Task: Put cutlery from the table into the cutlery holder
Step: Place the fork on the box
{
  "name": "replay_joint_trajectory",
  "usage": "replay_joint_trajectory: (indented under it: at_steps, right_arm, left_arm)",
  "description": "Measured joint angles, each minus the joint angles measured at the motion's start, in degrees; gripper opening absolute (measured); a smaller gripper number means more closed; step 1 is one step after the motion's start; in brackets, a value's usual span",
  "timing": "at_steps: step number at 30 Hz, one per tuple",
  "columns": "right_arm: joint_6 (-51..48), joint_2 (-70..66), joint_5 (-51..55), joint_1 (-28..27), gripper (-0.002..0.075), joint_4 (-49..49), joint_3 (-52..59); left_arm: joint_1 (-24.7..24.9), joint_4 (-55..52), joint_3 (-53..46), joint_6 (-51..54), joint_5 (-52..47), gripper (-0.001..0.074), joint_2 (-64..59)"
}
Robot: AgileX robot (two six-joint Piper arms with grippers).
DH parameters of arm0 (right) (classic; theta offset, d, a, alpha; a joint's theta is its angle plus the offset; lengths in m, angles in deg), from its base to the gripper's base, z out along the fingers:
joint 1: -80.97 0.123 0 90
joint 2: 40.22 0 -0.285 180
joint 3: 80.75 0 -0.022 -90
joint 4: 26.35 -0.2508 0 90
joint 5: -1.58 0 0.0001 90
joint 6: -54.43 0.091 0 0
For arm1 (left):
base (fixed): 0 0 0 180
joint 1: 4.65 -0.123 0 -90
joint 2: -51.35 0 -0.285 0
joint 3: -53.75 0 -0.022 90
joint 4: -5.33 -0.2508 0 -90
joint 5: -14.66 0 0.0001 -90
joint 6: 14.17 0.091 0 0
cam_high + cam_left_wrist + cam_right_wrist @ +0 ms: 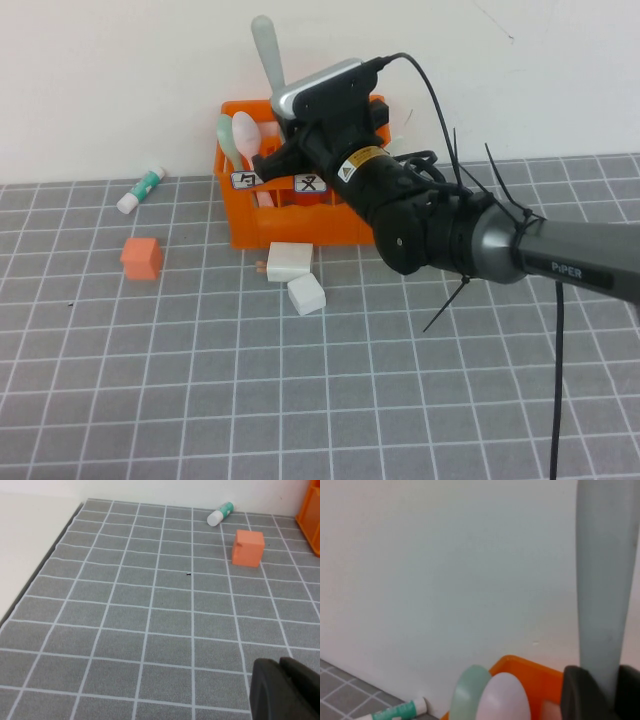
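The orange cutlery holder stands at the back of the table by the wall. A mint-green spoon and a pink spoon stand upright in it. My right gripper hovers over the holder, shut on a grey fork whose handle points up. The right wrist view shows the fork clamped in the gripper, beside the mint spoon, pink spoon and holder rim. My left gripper is shut and empty, low over bare tiles at the left, outside the high view.
Two white blocks lie just in front of the holder. A small orange cube and a white-and-green tube sit to its left. The table's left edge shows in the left wrist view.
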Motion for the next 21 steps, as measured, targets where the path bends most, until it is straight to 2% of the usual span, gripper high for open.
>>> replay_joint_trajectory:
  at_steps: [5, 16, 21]
  right_arm:
    - [-0.1, 0.0, 0.4, -0.7, 0.0113, -1.2, -0.1]
    - [-0.4, -1.2, 3.9, -1.1, 0.0215, -2.0, -0.1]
    - [-0.4, -0.8, 3.9, -0.9, 0.0223, -2.6, -0.1]
  left_arm:
    - [0.0, 0.0, 0.0, 0.0, 0.0, -0.0001, 0.0]
    - [0.0, 0.0, 0.0, -0.3, 0.0, -0.0001, 0.0]
    - [0.0, 0.0, 0.0, -0.3, 0.0, -0.0001, 0.0]
